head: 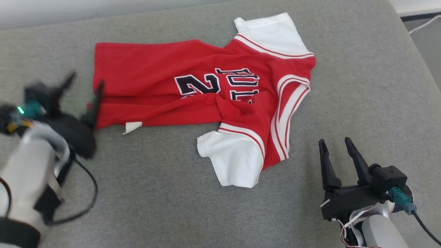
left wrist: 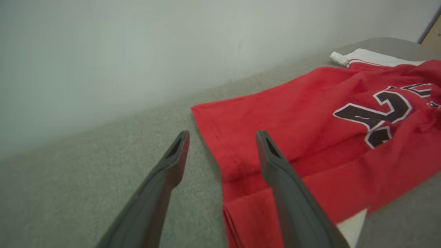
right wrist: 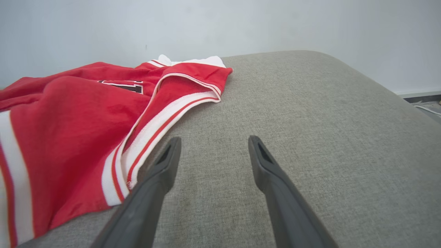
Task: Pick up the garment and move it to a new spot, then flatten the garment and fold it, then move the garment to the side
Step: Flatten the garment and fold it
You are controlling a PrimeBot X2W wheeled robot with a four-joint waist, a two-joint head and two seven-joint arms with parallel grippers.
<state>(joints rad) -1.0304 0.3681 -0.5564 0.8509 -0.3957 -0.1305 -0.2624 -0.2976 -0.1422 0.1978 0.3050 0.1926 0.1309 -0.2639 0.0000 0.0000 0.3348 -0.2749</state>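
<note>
Two grippers in view, both with jaws wide and holding nothing.

Item 1, garment: I see a red jersey (head: 155, 69) with white sleeves lying on a grey upholstered surface (head: 172, 193), in the far middle of the head view. It lies sideways, hem towards my left and neckline towards my right. It is not flat: the near long edge is doubled over onto the body, covering part of the dark numeral and lettering. One white sleeve (head: 231, 158) lies nearest me and the other (head: 272, 34) lies at the far side. A small white label (head: 132, 127) pokes out from under the near edge.

Item 2, left gripper (head: 85, 81): it is blurred in the head view and sits at the hem end of the jersey. From the left wrist view, the left gripper (left wrist: 223, 136) straddles the hem edge, with one finger over the red cloth (left wrist: 293, 113) and the other over bare grey fabric. Whether either finger touches, I cannot tell.

Item 3, right gripper (head: 335, 141): it is at the lower right, apart from the jersey. From the right wrist view, the right gripper (right wrist: 214, 141) is over bare upholstery, with the striped neckline trim (right wrist: 155, 127) just beside its left finger.
</note>
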